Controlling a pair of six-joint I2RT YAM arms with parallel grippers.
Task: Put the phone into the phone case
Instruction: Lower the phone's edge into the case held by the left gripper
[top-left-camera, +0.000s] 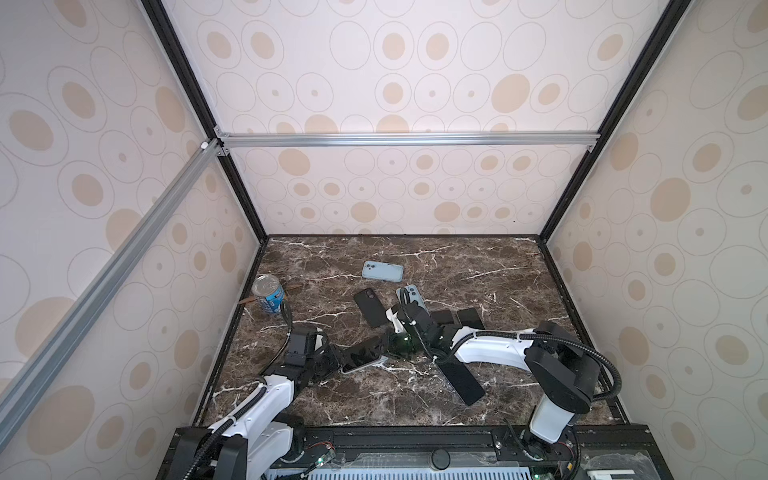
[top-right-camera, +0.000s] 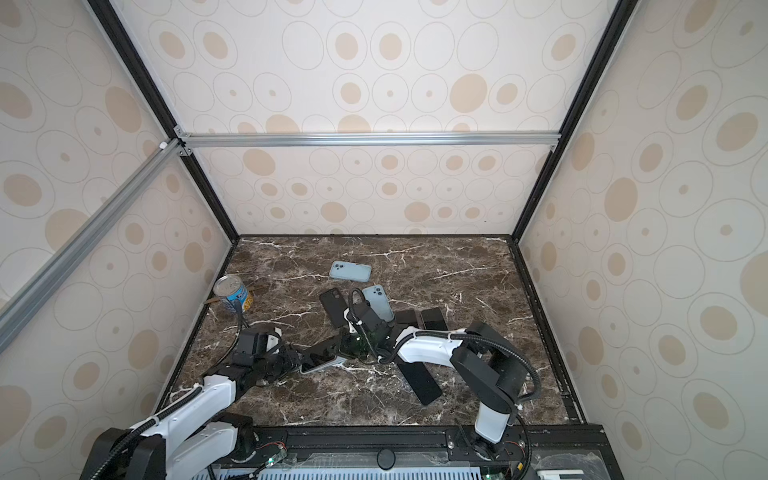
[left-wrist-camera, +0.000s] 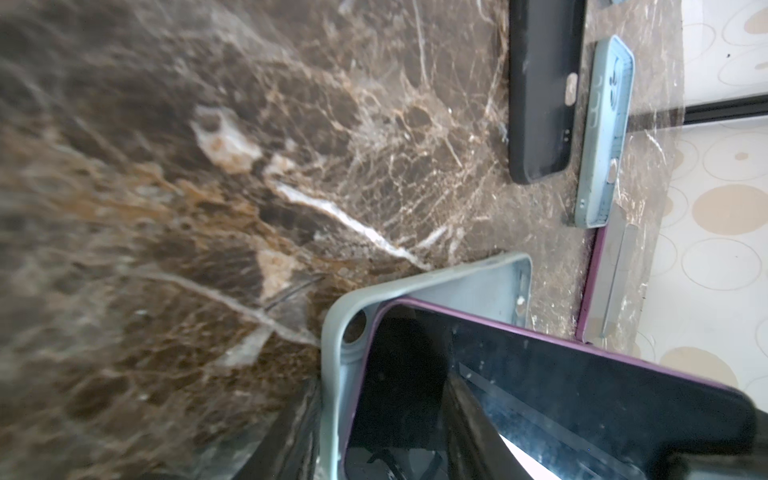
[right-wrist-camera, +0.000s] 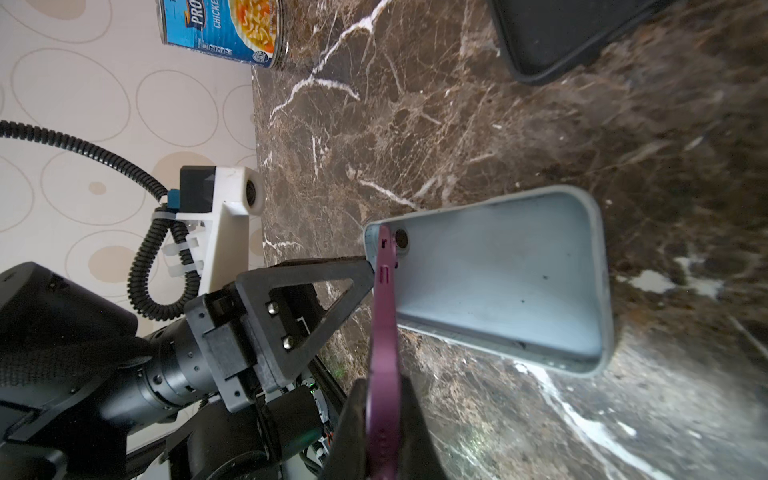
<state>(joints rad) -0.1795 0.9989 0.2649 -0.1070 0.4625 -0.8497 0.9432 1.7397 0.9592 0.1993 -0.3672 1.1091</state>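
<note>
**Insertion step, read left to right.** A soup can, a metal cylinder with a printed label, stands at the left edge of the marble-patterned table and plays no part.

The left gripper brackets the camera-hole end of the case, with one finger touching its outer wall. Its jaws stand part-way apart, and whether they pinch cannot be told. The case is a pale grey-blue shell, matte and rubbery-looking, with rounded corners and a raised lip. It sits open side up near the front centre.

The phone is a thin rigid slab with a purple rim and a glossy black screen. It tilts steeply, one corner seated in the case's camera corner. The right gripper clamps its free end between closed jaws.

The next move likely calls for lowering the phone flat and pressing its edges under the lip while the case is braced.
</note>
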